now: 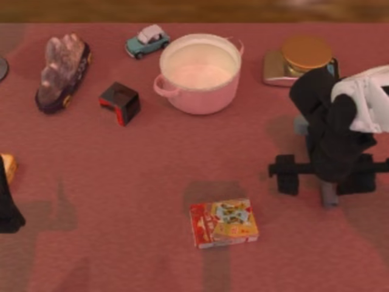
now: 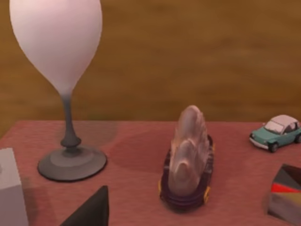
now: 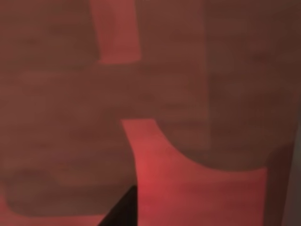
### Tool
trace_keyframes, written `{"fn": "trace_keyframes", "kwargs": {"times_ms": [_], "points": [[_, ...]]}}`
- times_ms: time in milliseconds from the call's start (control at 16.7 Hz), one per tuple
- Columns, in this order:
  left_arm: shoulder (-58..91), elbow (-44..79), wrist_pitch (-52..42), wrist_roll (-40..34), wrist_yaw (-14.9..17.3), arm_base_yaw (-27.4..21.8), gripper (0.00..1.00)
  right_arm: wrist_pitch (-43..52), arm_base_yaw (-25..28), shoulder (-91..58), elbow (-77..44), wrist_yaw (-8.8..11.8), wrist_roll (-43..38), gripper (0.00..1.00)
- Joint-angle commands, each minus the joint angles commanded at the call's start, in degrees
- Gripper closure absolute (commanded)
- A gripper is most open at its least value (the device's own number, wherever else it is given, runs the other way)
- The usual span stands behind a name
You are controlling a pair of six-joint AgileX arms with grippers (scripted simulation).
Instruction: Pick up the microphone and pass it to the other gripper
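The microphone lies on the red table at the right, mostly hidden under my right arm. Only a grey end of its handle (image 1: 330,196) pokes out toward the table's front, and a bluish-grey bit (image 1: 301,125) shows on the far side. My right gripper (image 1: 325,173) hovers just above it, open, its two black fingers spread wide to either side of the handle. In the right wrist view I see shadowed table, one black fingertip (image 3: 123,209) and a grey strip at the picture's edge. My left gripper (image 1: 8,208) is parked at the left edge; one fingertip (image 2: 94,209) shows.
At the back stand a pink pot (image 1: 200,73), a teal toy car (image 1: 147,41), a gold-topped scale (image 1: 301,61) and a purple shoe-like object (image 1: 62,73). A black and red cube (image 1: 120,103) and a card box (image 1: 223,223) lie nearer. A white goblet-shaped object (image 2: 56,42) stands far left.
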State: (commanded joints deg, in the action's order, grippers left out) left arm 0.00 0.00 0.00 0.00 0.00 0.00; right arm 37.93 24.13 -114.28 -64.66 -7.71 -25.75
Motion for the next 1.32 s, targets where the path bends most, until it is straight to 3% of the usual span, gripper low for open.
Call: {"fn": "trace_keyframes", "kwargs": {"times_ms": [360,840,900,1080,1320], "points": [[0.00,0.00,0.00,0.00,0.00,0.00,0.00,0.00,0.00,0.00,0.00,0.00,0.00,0.98],[0.00,0.00,0.00,0.00,0.00,0.00,0.00,0.00,0.00,0.00,0.00,0.00,0.00,1.00],[0.00,0.00,0.00,0.00,0.00,0.00,0.00,0.62,0.75,2.48,-1.43,2.86,-1.79,1.00],[0.00,0.00,0.00,0.00,0.00,0.00,0.00,-1.29,0.82,2.90,-1.09,3.42,-1.15,1.00],[0.00,0.00,0.00,0.00,0.00,0.00,0.00,-11.88,1.00,4.83,0.84,6.38,1.92,1.00]]}}
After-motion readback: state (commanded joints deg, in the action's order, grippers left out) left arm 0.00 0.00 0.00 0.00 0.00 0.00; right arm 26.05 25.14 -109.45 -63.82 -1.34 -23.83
